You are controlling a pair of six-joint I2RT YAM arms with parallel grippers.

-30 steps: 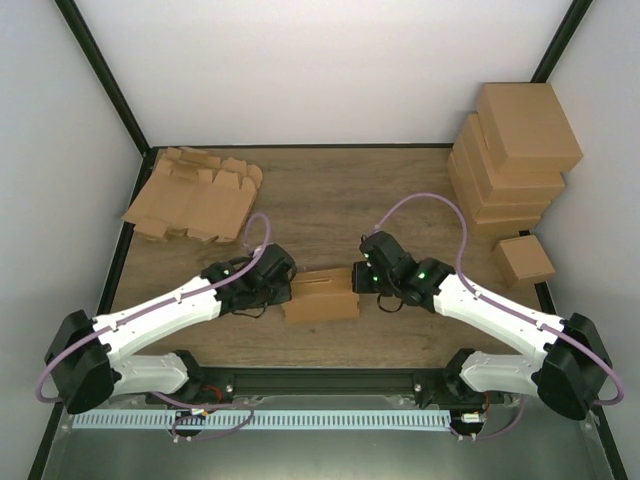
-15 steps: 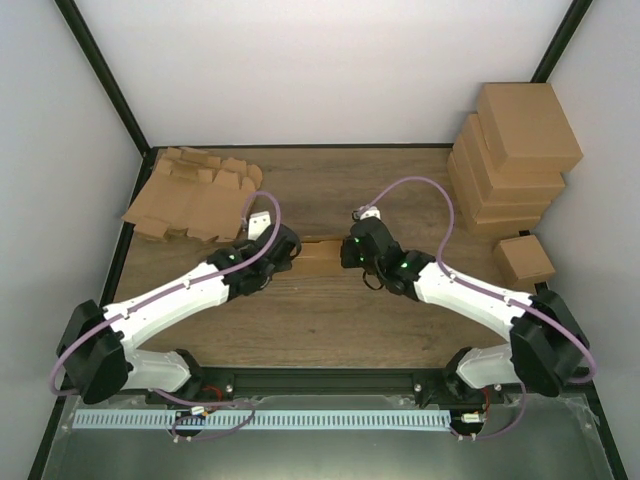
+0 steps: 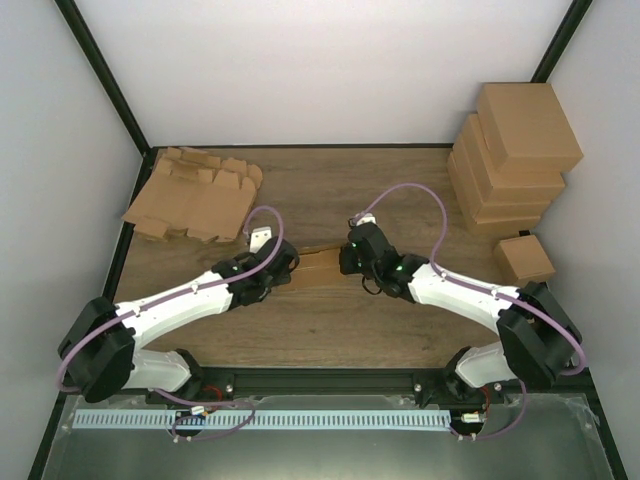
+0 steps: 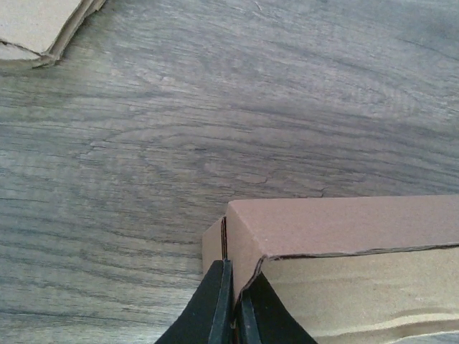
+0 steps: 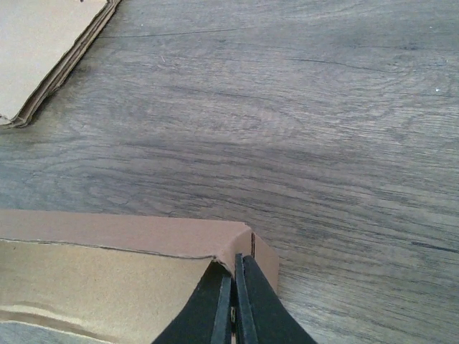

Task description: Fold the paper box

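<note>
In the middle of the frame, the box is held between both grippers. Its left end is pinched by the left gripper, and its right end by the right gripper. What is inside cannot be seen. Closed boxes are stacked at the upper right.

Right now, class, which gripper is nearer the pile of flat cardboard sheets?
Left. The left gripper holds the paper box's left end, diagonally from the pile; the right gripper holds its right end, farther off.
</note>
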